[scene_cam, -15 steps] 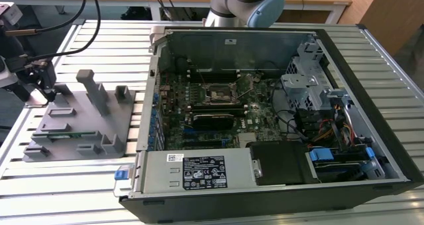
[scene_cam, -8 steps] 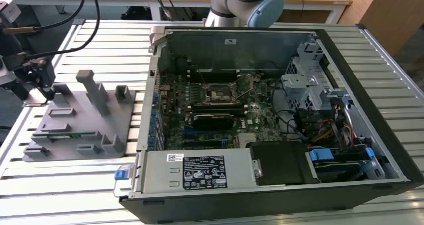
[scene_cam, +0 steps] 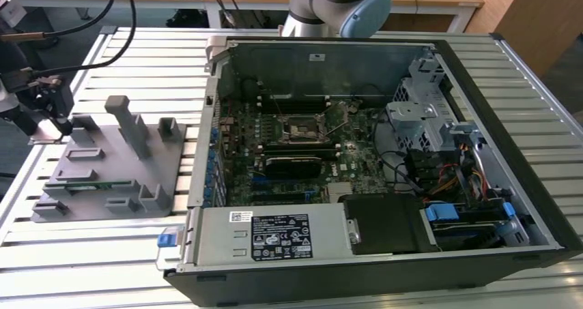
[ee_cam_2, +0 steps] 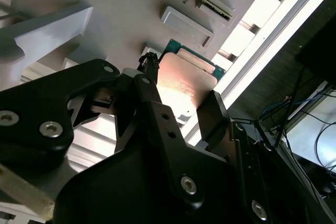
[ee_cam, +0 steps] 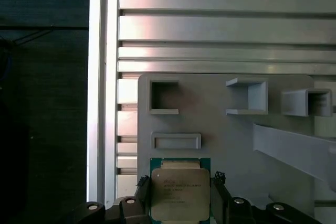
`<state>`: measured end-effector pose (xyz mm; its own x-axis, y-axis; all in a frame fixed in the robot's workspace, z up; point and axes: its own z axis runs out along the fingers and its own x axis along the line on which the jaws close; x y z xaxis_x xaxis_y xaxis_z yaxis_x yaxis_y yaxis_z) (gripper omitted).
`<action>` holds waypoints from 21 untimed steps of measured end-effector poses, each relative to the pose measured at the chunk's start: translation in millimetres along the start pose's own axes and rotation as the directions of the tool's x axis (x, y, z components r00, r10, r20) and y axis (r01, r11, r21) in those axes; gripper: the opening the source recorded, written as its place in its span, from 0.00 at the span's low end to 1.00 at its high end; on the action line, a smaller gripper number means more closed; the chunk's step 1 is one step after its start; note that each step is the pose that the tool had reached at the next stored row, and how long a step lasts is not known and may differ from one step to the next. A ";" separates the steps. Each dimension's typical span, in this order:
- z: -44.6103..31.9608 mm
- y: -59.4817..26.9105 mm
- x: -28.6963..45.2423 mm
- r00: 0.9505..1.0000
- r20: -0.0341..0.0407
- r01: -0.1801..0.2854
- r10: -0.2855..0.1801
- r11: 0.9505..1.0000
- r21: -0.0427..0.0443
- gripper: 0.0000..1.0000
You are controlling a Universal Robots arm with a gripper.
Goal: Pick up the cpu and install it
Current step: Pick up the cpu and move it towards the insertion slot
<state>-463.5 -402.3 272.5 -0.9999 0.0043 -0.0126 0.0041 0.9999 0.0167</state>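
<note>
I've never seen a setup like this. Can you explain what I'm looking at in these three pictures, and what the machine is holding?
This is a robot arm working at a slatted metal table. The exterior view looks down on the whole scene. It shows an open computer case with its motherboard exposed, and a grey parts holder beside it on that view's left. Both wrist views come from cameras riding on the arm. They show its gripper closed on the cpu, a small silvery chip, at the grey holder.
</note>
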 end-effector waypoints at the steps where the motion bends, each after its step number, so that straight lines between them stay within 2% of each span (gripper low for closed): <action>1: -1.5 0.0 0.0 1.000 0.000 0.000 0.000 1.000 0.000 0.54; 5: -7.7 0.2 -0.1 1.000 0.000 0.000 0.000 1.000 0.000 0.54; 21: -42.3 0.8 -0.5 1.000 0.000 0.000 0.000 1.000 0.000 0.54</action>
<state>-463.5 -402.2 314.8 -0.9999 0.0043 -0.0128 0.0041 0.9999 0.0168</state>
